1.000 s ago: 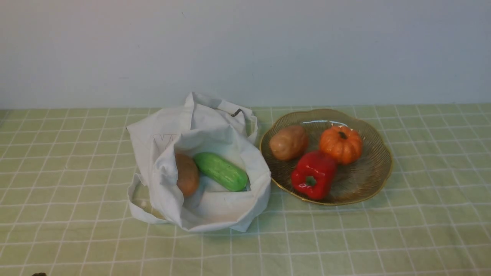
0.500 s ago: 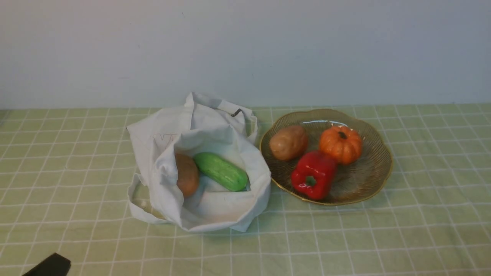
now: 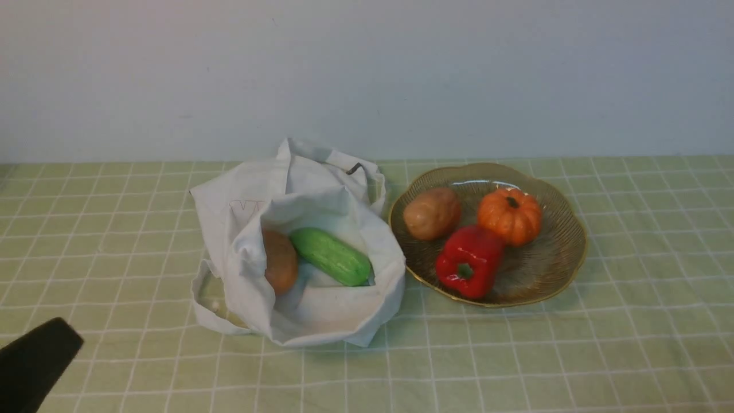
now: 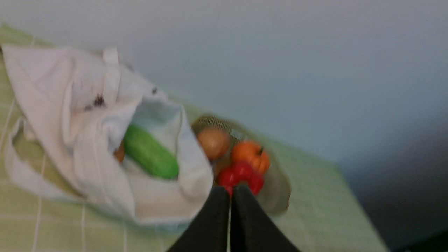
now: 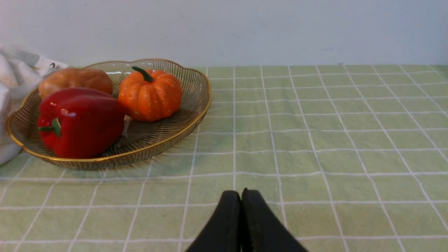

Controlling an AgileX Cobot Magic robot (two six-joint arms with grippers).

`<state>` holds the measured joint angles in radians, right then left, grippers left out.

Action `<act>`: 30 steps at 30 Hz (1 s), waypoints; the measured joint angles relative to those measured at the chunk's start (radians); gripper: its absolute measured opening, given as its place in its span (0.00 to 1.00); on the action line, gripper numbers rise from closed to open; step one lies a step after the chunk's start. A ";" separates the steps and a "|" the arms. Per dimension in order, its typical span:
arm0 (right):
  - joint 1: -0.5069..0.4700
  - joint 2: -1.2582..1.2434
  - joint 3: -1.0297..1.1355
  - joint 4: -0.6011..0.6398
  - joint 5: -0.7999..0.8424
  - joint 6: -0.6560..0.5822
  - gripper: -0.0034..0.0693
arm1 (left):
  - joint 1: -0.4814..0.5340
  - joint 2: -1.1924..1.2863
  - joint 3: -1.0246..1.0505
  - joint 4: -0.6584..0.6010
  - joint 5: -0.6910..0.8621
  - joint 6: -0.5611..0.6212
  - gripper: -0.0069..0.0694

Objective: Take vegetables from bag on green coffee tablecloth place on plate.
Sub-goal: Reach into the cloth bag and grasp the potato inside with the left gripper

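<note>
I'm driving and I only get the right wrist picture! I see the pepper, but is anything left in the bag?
Observer: Yes, the front view shows a green cucumber and a brown potato inside the bag.
Operator: Cool! My right gripper looks closed. What about the left one?
Observer: The left wrist view shows the left gripper shut too, with nothing between its fingertips.
</note>
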<state>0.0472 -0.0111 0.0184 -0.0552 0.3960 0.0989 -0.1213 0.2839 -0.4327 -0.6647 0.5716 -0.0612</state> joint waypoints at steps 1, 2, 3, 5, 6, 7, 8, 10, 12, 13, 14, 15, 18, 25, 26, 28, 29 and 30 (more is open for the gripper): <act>0.000 0.000 0.000 0.000 0.000 0.000 0.03 | 0.000 0.016 0.000 0.007 0.019 0.000 0.08; 0.000 0.000 0.000 0.000 0.000 0.000 0.03 | 0.000 0.135 -0.083 0.062 0.153 0.000 0.08; 0.000 0.000 0.000 0.000 0.000 0.000 0.03 | 0.000 0.280 -0.169 0.128 0.303 0.008 0.08; 0.000 0.000 0.000 0.000 0.000 0.000 0.03 | 0.000 0.409 -0.233 0.180 0.401 0.024 0.08; 0.000 0.000 0.000 0.000 0.000 0.000 0.03 | 0.000 0.500 -0.275 0.219 0.470 0.039 0.08; 0.000 0.000 0.000 0.000 0.000 0.000 0.03 | 0.000 0.589 -0.313 0.257 0.529 0.061 0.08; 0.000 0.000 0.000 0.000 0.000 0.000 0.03 | -0.001 0.673 -0.348 0.271 0.553 0.071 0.08; 0.000 0.000 0.000 0.000 0.000 0.000 0.03 | -0.026 0.850 -0.419 0.275 0.563 0.090 0.08; 0.000 0.000 0.000 0.000 0.000 0.000 0.03 | -0.096 0.968 -0.471 0.251 0.533 0.095 0.08; 0.000 0.000 0.000 0.000 0.000 0.000 0.03 | -0.140 1.018 -0.495 0.244 0.511 0.096 0.08; 0.000 0.000 0.000 0.000 0.000 0.000 0.03 | -0.168 1.056 -0.509 0.237 0.496 0.094 0.08; 0.000 0.000 0.000 0.000 0.000 0.000 0.03 | -0.223 1.109 -0.541 0.234 0.466 0.083 0.08; 0.000 0.000 0.000 0.000 0.000 0.000 0.03 | -0.331 1.222 -0.624 0.244 0.397 0.031 0.08; 0.000 0.000 0.000 0.000 0.000 0.000 0.03 | -0.425 1.451 -0.820 0.353 0.342 -0.130 0.08; 0.000 0.000 0.000 0.000 0.000 0.000 0.03 | -0.427 1.474 -0.840 0.368 0.341 -0.148 0.08; 0.000 0.000 0.000 0.000 0.000 0.000 0.03 | -0.428 1.553 -0.912 0.438 0.344 -0.206 0.09; 0.000 0.000 0.000 0.000 0.000 0.000 0.03 | -0.428 1.576 -0.935 0.470 0.350 -0.226 0.09; 0.000 0.000 0.000 0.000 0.000 0.000 0.03 | -0.428 1.600 -0.961 0.506 0.356 -0.248 0.09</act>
<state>0.0472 -0.0111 0.0184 -0.0552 0.3960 0.0989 -0.5494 1.8838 -1.3935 -0.1588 0.9280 -0.3095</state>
